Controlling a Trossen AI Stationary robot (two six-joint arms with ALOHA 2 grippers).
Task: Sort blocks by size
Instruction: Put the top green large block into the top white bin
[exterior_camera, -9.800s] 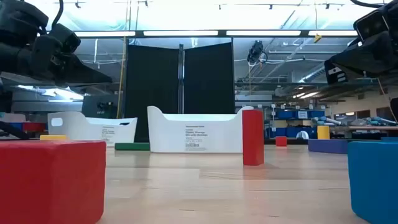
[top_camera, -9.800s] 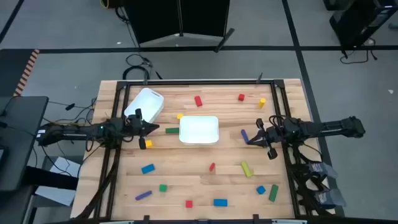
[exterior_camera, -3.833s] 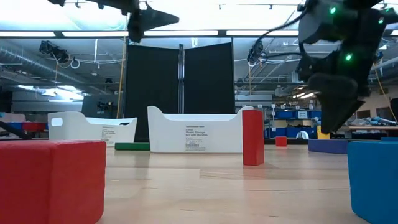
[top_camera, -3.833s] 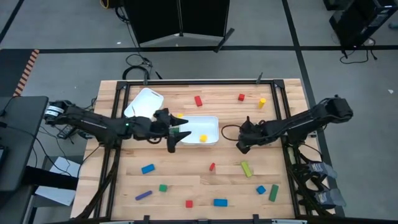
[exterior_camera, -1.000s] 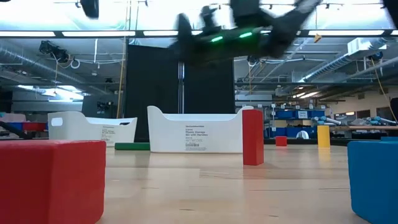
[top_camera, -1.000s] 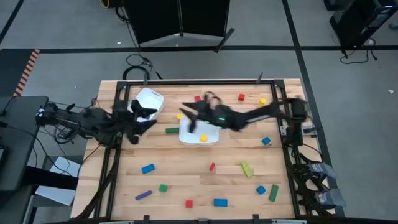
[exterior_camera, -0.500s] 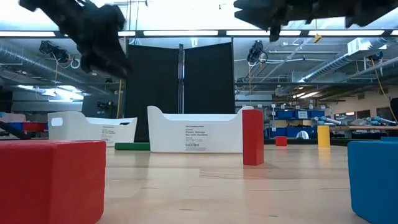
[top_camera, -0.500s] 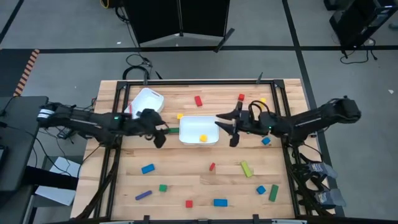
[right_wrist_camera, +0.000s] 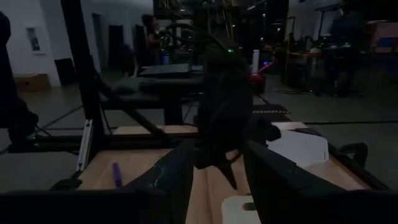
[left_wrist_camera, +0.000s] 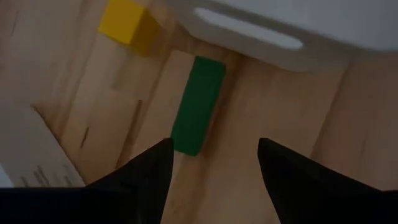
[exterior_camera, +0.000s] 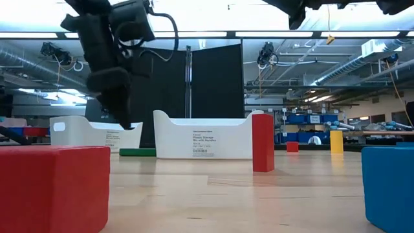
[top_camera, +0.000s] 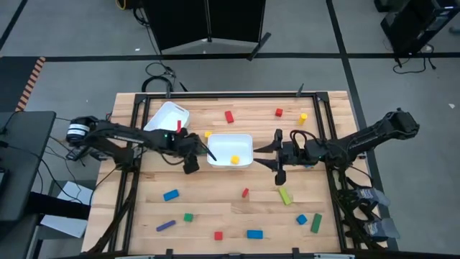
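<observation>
Coloured blocks lie scattered over the wooden table. A green bar (left_wrist_camera: 199,102) lies flat on the wood beside the centre white tray (top_camera: 241,144), which holds a yellow cube (top_camera: 234,159). My left gripper (left_wrist_camera: 214,165) hangs open just above the bar's near end, fingers pointing down and standing to either side of it without touching; in the low view it (exterior_camera: 126,120) is above the bar (exterior_camera: 138,153). My right gripper (top_camera: 269,155) hovers open and holds nothing, right of the tray, pointing left. A yellow cube (left_wrist_camera: 127,22) lies close to the bar.
A second white tray (top_camera: 167,117) sits at the far left, close to my left arm. Loose blocks include red (top_camera: 229,116), yellow (top_camera: 303,116), blue (top_camera: 170,195), lime (top_camera: 285,195), purple (top_camera: 165,225) and green (top_camera: 315,223). A black frame runs along the table's left and right edges.
My left gripper has gone right from beside the far-left tray to the green bar and tipped its fingers downward. My right arm, stretched over the centre tray a second ago, has drawn back toward the table's right edge and a little nearer.
</observation>
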